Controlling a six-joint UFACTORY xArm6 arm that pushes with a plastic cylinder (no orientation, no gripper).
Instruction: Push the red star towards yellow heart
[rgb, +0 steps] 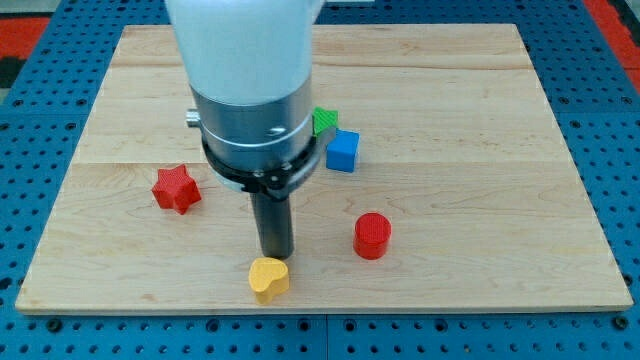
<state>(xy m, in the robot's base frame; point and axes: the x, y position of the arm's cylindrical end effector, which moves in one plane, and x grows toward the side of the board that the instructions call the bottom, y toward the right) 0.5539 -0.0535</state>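
On the pale wooden board (500, 90), my tip (276, 257), clasping nothing, stood just above the yellow plastic heart (268, 279); the light, rigid red plastic star (176, 189) probably wanted pushing from its left

Red star (176, 189): a small, chunky star-shaped block with rounded points, lying flat on the wooden tabletop (480, 150). It sits in the view's left half, at about mid-height of the board, standing free with no other block touching it.

Yellow heart (268, 279): a small heart-shaped block, lying flat near the tabletop's bottom edge, slightly left of the view's centre. Its lobes face the view's right and bottom. It lies below and to the right of the red star, well apart from it.
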